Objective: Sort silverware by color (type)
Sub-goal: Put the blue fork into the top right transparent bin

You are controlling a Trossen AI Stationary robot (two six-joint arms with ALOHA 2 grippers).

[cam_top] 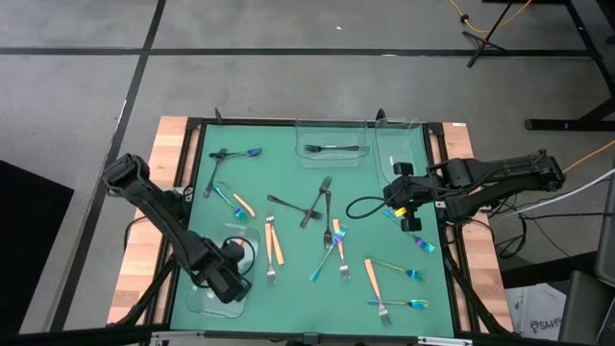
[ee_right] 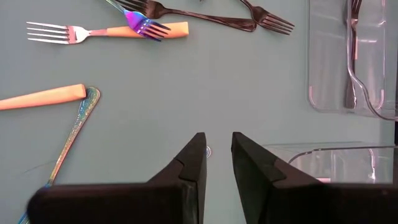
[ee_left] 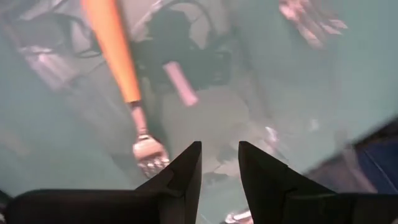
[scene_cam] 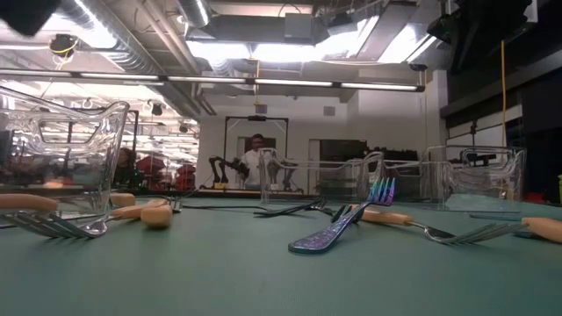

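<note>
Forks scattered over a green mat, left arm low over a tray

The green mat (cam_top: 288, 192) carries three clear trays: a far one (cam_top: 332, 130) holding one black fork (cam_top: 332, 149), a right one (cam_top: 399, 144), and a near-left one (cam_top: 213, 303). The left gripper (ee_left: 219, 163) hangs over that near-left tray, fingers apart, an orange-handled fork (ee_left: 121, 68) lying free below. The right gripper (ee_right: 217, 152) hovers by the right tray, fingers narrowly apart, empty. Black, orange and iridescent forks (cam_top: 418, 240) lie mixed across the mat.
</note>
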